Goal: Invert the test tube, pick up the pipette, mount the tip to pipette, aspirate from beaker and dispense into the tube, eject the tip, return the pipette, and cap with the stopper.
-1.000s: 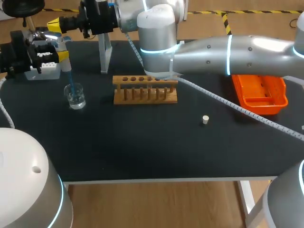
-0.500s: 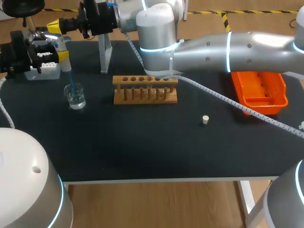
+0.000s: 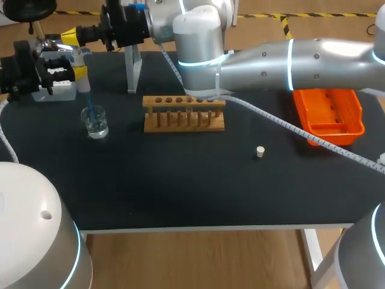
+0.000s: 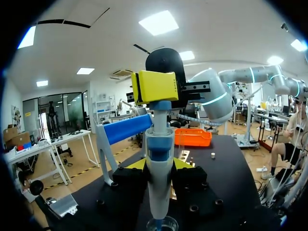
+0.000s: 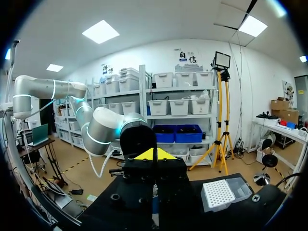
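My left gripper (image 3: 77,67) is shut on the white and blue pipette (image 3: 83,78), holding it upright at the table's far left. The pipette's blue tip (image 3: 90,111) dips into the glass beaker (image 3: 95,124) below it. In the left wrist view the pipette (image 4: 158,183) stands between the left gripper's (image 4: 159,166) fingers, with the beaker (image 4: 161,224) under it. My right arm reaches across the table, and its gripper (image 3: 71,34) is shut, its yellow tips (image 4: 156,87) resting on the pipette's top. The right wrist view shows the right gripper (image 5: 153,155) shut over the pipette (image 5: 155,204). The small white stopper (image 3: 260,152) lies right of centre.
The wooden tube rack (image 3: 183,113) stands mid-table. A pipette stand (image 3: 132,69) with a blue holder (image 4: 127,129) rises behind it. A white tip box (image 5: 219,193) sits by the left gripper. An orange tray (image 3: 329,118) lies at the right. My right arm's cable (image 3: 283,126) trails over the table.
My right arm's forearm has shifted slightly upward in the view. Both grippers and the pipette stay where they were over the beaker.
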`<state>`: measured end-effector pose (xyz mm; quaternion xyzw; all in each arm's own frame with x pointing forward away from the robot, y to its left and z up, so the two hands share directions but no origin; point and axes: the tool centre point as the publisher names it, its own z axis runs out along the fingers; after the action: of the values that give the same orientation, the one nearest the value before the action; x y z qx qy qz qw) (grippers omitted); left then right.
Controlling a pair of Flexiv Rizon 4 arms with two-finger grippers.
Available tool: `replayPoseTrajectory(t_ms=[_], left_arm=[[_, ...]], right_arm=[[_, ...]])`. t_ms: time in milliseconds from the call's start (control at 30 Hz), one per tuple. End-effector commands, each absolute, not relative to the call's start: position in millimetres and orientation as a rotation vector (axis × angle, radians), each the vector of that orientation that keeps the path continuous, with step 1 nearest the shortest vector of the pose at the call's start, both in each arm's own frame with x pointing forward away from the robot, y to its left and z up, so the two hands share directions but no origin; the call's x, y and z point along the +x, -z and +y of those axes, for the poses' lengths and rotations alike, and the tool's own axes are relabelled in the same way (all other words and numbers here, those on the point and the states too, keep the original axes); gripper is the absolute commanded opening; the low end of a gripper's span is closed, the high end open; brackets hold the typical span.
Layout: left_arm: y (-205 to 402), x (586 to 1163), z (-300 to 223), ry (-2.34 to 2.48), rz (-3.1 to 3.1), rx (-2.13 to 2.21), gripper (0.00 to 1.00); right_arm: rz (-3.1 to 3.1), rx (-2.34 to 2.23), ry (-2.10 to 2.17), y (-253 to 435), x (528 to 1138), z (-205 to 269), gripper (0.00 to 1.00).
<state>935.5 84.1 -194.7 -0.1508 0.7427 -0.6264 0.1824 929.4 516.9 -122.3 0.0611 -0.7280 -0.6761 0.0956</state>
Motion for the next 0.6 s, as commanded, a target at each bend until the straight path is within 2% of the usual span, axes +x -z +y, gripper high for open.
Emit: replayPoseTrajectory(t_ms=[33, 600], left_arm=[[191.5, 936.1, 83.6, 1.767, 2.092, -0.427, 0.00], [191.5, 936.1, 83.6, 1.767, 2.092, -0.427, 0.00]], right_arm=[[-2.153, 0.181, 2.001, 130.1, 929.9, 516.8, 0.00], [-2.150, 0.151, 1.967, 148.6, 922.9, 515.4, 0.00]])
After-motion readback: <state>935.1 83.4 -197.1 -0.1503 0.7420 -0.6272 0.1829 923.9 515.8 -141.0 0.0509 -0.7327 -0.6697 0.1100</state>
